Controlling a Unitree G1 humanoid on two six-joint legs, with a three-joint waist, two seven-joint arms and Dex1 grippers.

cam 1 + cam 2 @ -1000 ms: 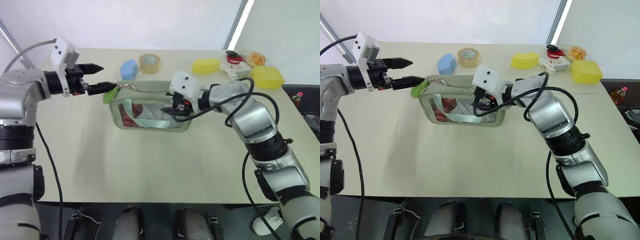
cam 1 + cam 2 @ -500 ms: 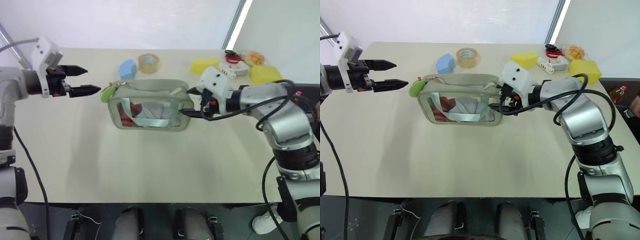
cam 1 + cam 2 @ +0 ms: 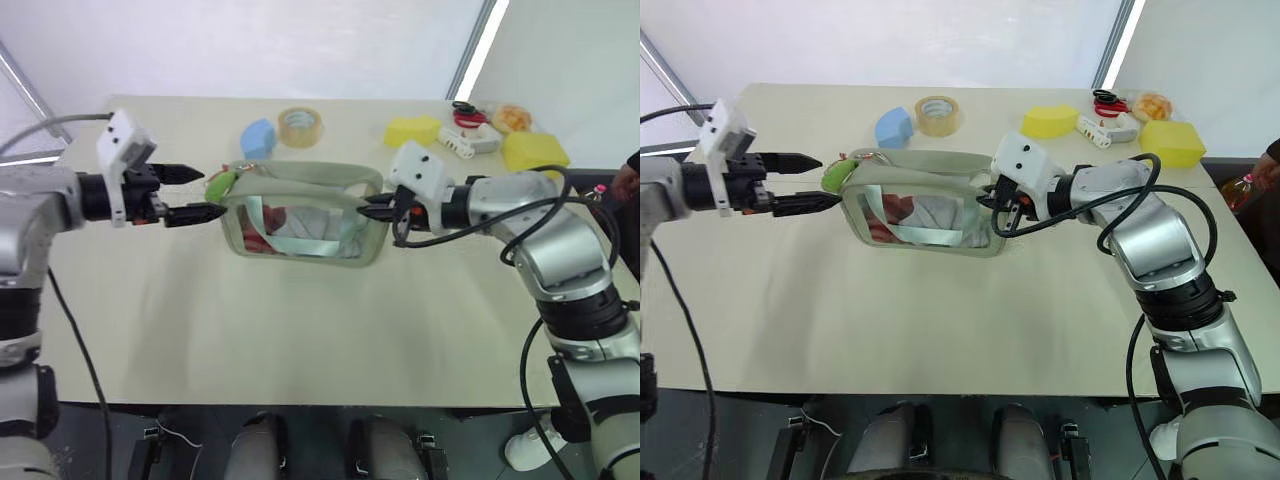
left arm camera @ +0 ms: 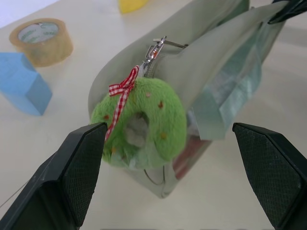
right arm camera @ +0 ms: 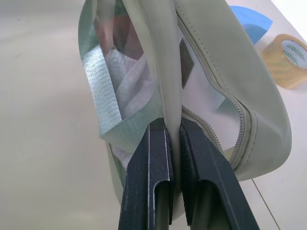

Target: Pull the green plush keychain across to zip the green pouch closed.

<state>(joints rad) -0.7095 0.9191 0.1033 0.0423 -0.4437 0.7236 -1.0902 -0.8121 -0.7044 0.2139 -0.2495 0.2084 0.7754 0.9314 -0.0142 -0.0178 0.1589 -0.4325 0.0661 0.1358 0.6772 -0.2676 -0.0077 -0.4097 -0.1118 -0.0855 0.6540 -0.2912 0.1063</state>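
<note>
The green pouch (image 3: 305, 215) stands on the table (image 3: 300, 320) in front of me, with its clear window facing me and red and white contents visible inside. My right gripper (image 5: 172, 143) is pressed together on the right end of the pouch: in the right wrist view a thin fold of the sage fabric sits pinched between the two black fingers (image 5: 148, 182), next to the zipper line. My left gripper (image 3: 205, 193) is spread wide at the left end of the pouch, pointing toward it. The green plush keychain (image 4: 144, 122) hangs from the zipper pull at that left end, and in the left wrist view it lies between my two open fingers; the one finger (image 4: 79, 167) seems almost to touch the plush, the other is well apart from it. The plush has a small red-and-white checked bow. Behind the pouch lie a blue block (image 3: 258, 138) and a tape roll (image 3: 299, 126), and further right two yellow sponges (image 3: 412, 130).
</note>
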